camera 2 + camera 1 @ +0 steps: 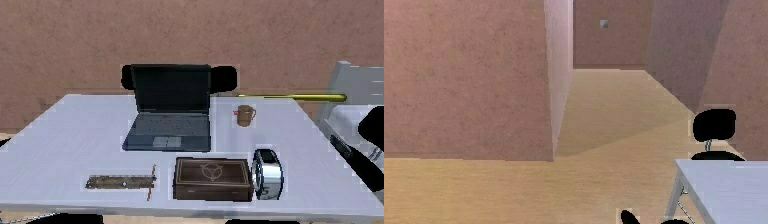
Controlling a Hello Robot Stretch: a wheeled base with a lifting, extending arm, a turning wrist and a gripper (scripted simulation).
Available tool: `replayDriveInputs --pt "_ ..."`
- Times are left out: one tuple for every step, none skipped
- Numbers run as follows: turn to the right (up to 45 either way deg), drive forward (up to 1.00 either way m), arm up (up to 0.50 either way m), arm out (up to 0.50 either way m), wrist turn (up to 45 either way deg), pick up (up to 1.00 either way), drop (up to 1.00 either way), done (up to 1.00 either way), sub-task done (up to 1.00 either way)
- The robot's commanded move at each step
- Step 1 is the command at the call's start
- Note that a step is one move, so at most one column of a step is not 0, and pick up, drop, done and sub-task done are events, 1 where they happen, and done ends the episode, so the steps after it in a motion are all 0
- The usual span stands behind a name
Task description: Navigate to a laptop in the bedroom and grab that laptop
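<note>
A dark grey laptop (170,110) stands with its lid up on a pale grey table (70,140) in the arm side view, a little left of the middle, its screen and keyboard facing the camera. Behind its lid a black chair back (225,77) shows at the table's far edge.
On the table lie a brown mug (245,115), a dark brown box (211,179), a round clock (267,173), a pencil (152,181), a flat brown strip (115,183) and a yellow-green bat (290,97). Ahead, pink walls (464,80) flank a corridor (609,95); a black chair (713,127) and the table corner (729,190) sit lower right.
</note>
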Motion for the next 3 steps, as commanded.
replayDriveInputs --pt "0.0 0.0 0.32 0.0 0.0 0.0 0.0 0.0 0.0" --pt "0.0 0.0 0.0 0.46 0.0 0.0 0.0 0.0 0.0" --pt "0.0 0.0 0.0 0.0 45.0 0.0 0.0 0.0 0.0"
